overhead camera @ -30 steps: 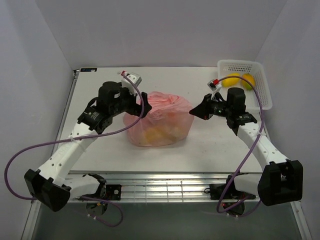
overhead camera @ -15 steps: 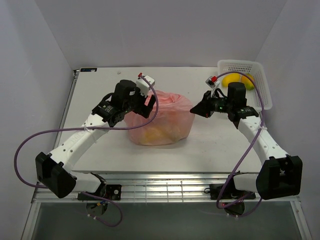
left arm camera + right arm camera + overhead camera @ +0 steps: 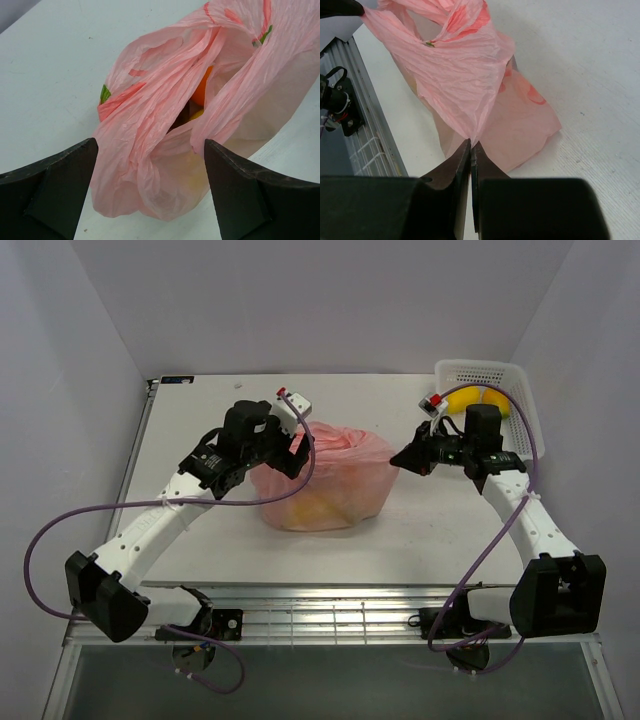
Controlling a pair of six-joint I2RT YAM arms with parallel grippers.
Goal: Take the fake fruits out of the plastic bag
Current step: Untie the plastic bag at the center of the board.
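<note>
No legible text or labels

So there's a white perforated plastic basket [image 3: 482, 368] in the far right corner of the white table [image 3: 190, 410], with two plain yellow oval fruits [image 3: 466, 398] inside, half hidden.

1. The left arm [image 3: 150, 525] has white links, black joint housings and a black block at its base.
2. The right arm [image 3: 530, 525] is built the same.
3. A purple cable [image 3: 100, 508] loops along each arm.
4. A white camera box [image 3: 297, 404] with a red spot sits on each wrist.
5. The left pincer [image 3: 150, 150] has matte black wedge fingers; the right pincer [image 3: 470, 147] has thin black tapered tips.
</note>
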